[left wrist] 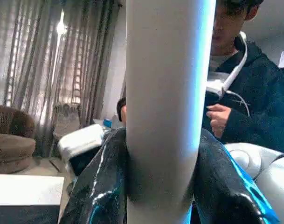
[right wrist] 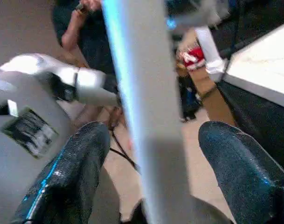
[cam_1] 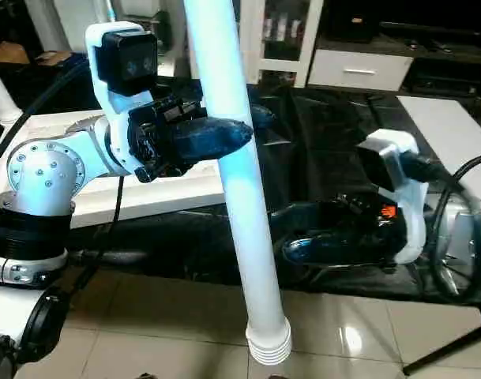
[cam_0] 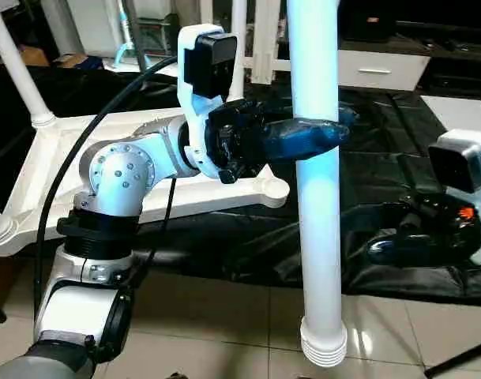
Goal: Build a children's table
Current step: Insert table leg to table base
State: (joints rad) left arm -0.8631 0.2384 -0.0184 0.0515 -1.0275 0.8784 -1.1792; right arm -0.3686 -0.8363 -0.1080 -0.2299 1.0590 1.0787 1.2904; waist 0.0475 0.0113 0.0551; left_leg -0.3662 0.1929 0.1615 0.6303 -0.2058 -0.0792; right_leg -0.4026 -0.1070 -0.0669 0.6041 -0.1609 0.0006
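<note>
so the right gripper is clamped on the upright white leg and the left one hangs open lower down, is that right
Not quite: the sides are swapped. The left eye view shows the left gripper clamped on the upright white leg, and the right gripper hanging open lower down, beside the leg. The left wrist view also shows its fingers pressed against the tube.

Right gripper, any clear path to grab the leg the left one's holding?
Probably yes: the right gripper is open beside the leg, below the left gripper, with bare tube facing it.
</note>
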